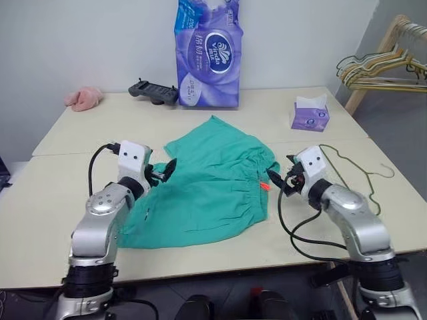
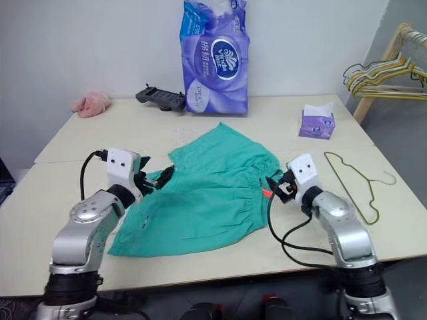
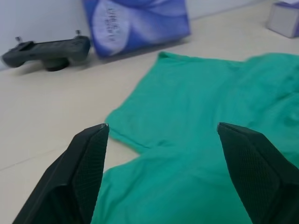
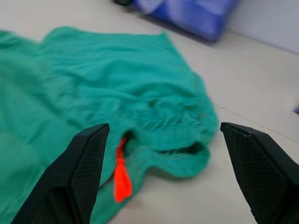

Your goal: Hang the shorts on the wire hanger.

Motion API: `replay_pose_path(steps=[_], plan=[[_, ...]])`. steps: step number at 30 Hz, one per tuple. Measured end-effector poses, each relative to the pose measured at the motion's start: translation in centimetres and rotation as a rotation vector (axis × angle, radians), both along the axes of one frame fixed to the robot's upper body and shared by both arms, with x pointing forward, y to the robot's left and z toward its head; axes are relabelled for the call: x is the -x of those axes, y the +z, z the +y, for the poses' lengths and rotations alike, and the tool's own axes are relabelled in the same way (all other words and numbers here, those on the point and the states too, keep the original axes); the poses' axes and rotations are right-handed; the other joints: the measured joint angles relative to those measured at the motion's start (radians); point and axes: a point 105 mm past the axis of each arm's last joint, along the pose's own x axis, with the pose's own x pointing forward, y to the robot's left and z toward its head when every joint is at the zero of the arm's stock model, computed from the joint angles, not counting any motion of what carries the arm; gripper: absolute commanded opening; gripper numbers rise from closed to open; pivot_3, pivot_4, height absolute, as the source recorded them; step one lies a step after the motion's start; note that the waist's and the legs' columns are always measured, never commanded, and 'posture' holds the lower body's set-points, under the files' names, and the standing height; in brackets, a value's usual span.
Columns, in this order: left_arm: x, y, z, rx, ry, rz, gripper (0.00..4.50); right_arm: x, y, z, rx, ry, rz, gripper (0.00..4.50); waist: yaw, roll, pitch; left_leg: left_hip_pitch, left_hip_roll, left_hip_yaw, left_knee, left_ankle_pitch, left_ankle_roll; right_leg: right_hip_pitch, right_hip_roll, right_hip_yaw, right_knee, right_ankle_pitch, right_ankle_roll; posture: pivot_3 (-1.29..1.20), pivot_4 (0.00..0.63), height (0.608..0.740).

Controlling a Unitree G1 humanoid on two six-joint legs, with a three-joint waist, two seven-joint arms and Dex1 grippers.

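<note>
The teal-green shorts (image 1: pixel 207 190) lie flat in the middle of the table, waistband to the right with a small orange-red tag (image 4: pixel 122 179). My left gripper (image 1: pixel 167 171) hovers open just above the shorts' left edge, pointing inward, with nothing between its fingers (image 3: pixel 88 163). At the waistband's right end, close to the tag, my right gripper (image 1: pixel 277 180) is open and empty too. The thin olive wire hanger (image 2: pixel 365 175) lies flat on the table to the right of my right arm, apart from the shorts.
At the back stand a tall purple tissue pack (image 1: pixel 208 53) and a black controller (image 1: pixel 155 91). A pink fuzzy cloth (image 1: pixel 83 98) lies back left, a small purple tissue box (image 1: pixel 310 115) back right. Bunched hangers on a wooden rack (image 1: pixel 380 67) stand beyond the table's right corner.
</note>
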Motion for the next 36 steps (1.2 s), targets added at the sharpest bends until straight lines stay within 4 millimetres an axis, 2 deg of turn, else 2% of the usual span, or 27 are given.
replay_pose_path(steps=[3, 5, 8, 10, 12, 14, 16, 19, 23, 31, 36], plan=[[2.7, -0.5, 0.0, -0.079, -0.173, 0.072, 3.94, 3.0, 0.3, 1.0, 0.125, 0.274, -0.001, 4.07, -0.002, 0.002, 0.006, 0.000, 0.001, 0.001, -0.001, 0.000, 0.001, 0.000, 0.000, 0.000, -0.002, -0.001, 0.000, 0.09, 0.111, 0.740], [5.2, -1.8, 1.4, -0.145, -0.246, 0.165, 3.94, 5.6, -0.9, 0.4, 0.245, 0.450, 0.033, 4.07, -0.005, 0.006, 0.008, 0.001, 0.004, 0.001, -0.002, -0.002, 0.003, 0.004, 0.001, -0.002, -0.007, -0.001, 0.000, 0.09, 0.111, 0.740], [8.2, -3.2, 3.5, -0.292, -0.347, 0.239, 3.94, 7.8, -2.0, 1.0, 0.328, 0.641, 0.029, 4.07, -0.007, 0.005, 0.022, 0.007, 0.010, 0.003, -0.002, -0.003, 0.005, 0.012, 0.003, -0.002, -0.012, -0.002, -0.002, 0.12, 0.140, 0.740], [9.3, -3.5, 5.7, -0.383, -0.374, 0.276, 3.94, 8.3, -2.6, 1.2, 0.352, 0.702, 0.025, 4.07, -0.003, 0.004, 0.035, 0.010, 0.011, 0.003, -0.002, -0.003, 0.005, 0.014, 0.003, -0.003, -0.011, -0.007, -0.005, 0.13, 0.144, 0.740], [9.8, -2.7, 7.4, -0.438, -0.381, 0.282, 3.94, 8.3, -3.0, 1.4, 0.360, 0.728, 0.019, 4.07, 0.003, 0.003, 0.042, 0.009, 0.012, 0.002, -0.002, -0.003, 0.005, 0.014, 0.004, -0.004, -0.011, -0.008, -0.007, 0.15, 0.146, 0.740], [10.2, -1.8, 8.1, -0.486, -0.414, 0.277, 3.94, 8.3, -3.1, 1.9, 0.374, 0.759, -0.004, 4.07, 0.010, 0.003, 0.048, 0.009, 0.012, 0.000, -0.002, -0.003, 0.005, 0.014, 0.004, -0.005, -0.011, -0.006, -0.003, 0.17, 0.148, 0.740], [11.0, -1.5, 8.1, -0.512, -0.468, 0.285, 3.94, 7.9, -2.9, 2.6, 0.372, 0.779, -0.041, 4.07, 0.012, 0.004, 0.054, 0.008, 0.012, 0.000, -0.002, -0.003, 0.005, 0.014, 0.003, -0.005, -0.011, -0.004, -0.007, 0.19, 0.150, 0.740], [12.5, -2.2, 7.8, -0.556, -0.574, 0.308, 3.94, 6.2, -3.2, 3.7, 0.402, 0.768, -0.110, 4.07, 0.010, 0.003, 0.061, 0.008, 0.012, 0.001, -0.002, -0.003, 0.005, 0.013, 0.004, -0.005, -0.011, -0.002, -0.008, 0.20, 0.152, 0.740], [12.9, -2.4, 7.7, -0.611, -0.624, 0.293, 3.94, 4.8, -3.6, 4.0, 0.433, 0.749, -0.161, 4.07, 0.013, 0.003, 0.066, 0.008, 0.013, -0.001, -0.002, -0.003, 0.005, 0.013, 0.004, -0.007, -0.011, -0.003, -0.009, 0.20, 0.158, 0.740], [11.9, -3.1, 8.3, -0.643, -0.590, 0.265, 3.94, 5.2, -4.1, 4.0, 0.435, 0.780, -0.152, 4.07, 0.028, 0.004, 0.069, 0.007, 0.013, -0.002, -0.002, -0.003, 0.005, 0.013, 0.004, -0.008, -0.011, -0.003, -0.009, 0.18, 0.163, 0.740], [11.0, -3.8, 9.4, -0.642, -0.518, 0.255, 3.94, 5.4, -4.4, 4.2, 0.431, 0.785, -0.152, 4.07, 0.027, 0.005, 0.070, 0.007, 0.014, -0.002, -0.002, -0.003, 0.005, 0.013, 0.007, -0.008, -0.010, -0.003, -0.009, 0.17, 0.162, 0.740]])
